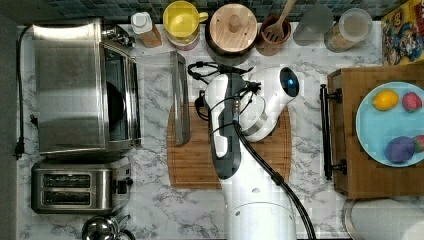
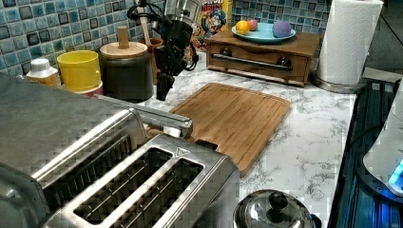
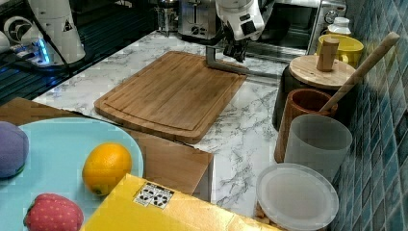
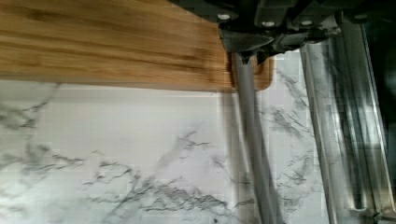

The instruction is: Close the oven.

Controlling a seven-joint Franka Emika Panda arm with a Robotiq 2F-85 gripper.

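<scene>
The oven [image 1: 70, 90] is sitting at the top view's left on the worktop [image 1: 150, 200], its door [image 1: 155, 80] lying fully down. The jaws are hanging beside the handle [image 1: 180, 97], seemingly to lift it; whether they are apart, I cannot tell.
</scene>
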